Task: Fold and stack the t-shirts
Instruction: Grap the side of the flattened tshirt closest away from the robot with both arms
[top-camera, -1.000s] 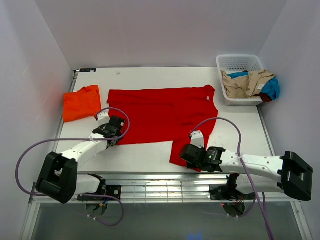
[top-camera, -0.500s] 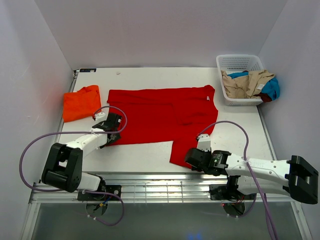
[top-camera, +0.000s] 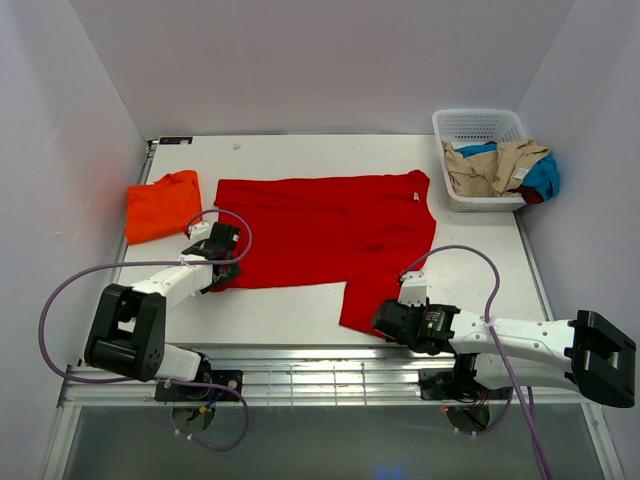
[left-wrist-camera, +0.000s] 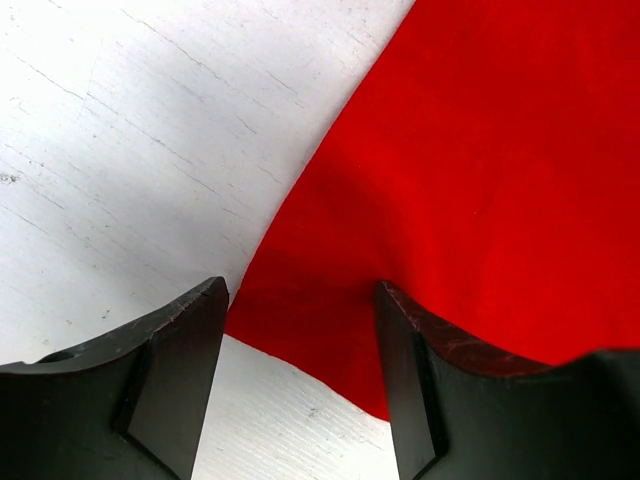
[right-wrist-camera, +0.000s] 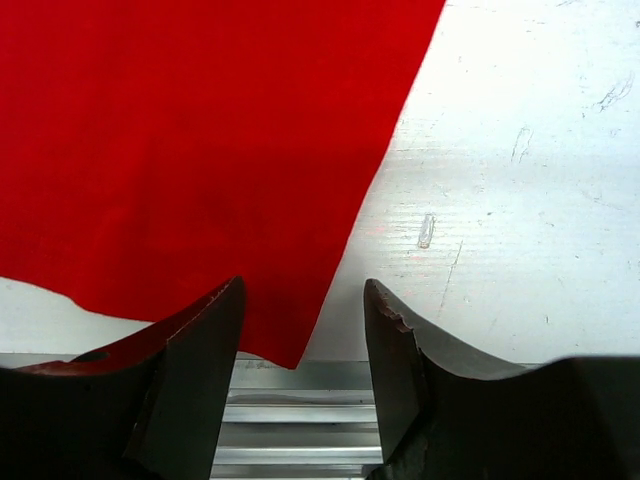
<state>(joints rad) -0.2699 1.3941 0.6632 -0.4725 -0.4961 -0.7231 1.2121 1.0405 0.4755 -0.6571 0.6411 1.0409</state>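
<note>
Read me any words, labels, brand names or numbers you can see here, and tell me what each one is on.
No readable text in any view.
Small white tag by the collar of the red t-shirt: too small to read.
Orange shirt, basket, table: no lettering visible.

Wore white link shells (top-camera: 165, 288), black joints and bases (top-camera: 122, 338), looping purple cables (top-camera: 455, 247); dark fingers (left-wrist-camera: 170, 370) looked scuffed, perhaps red-stained.
</note>
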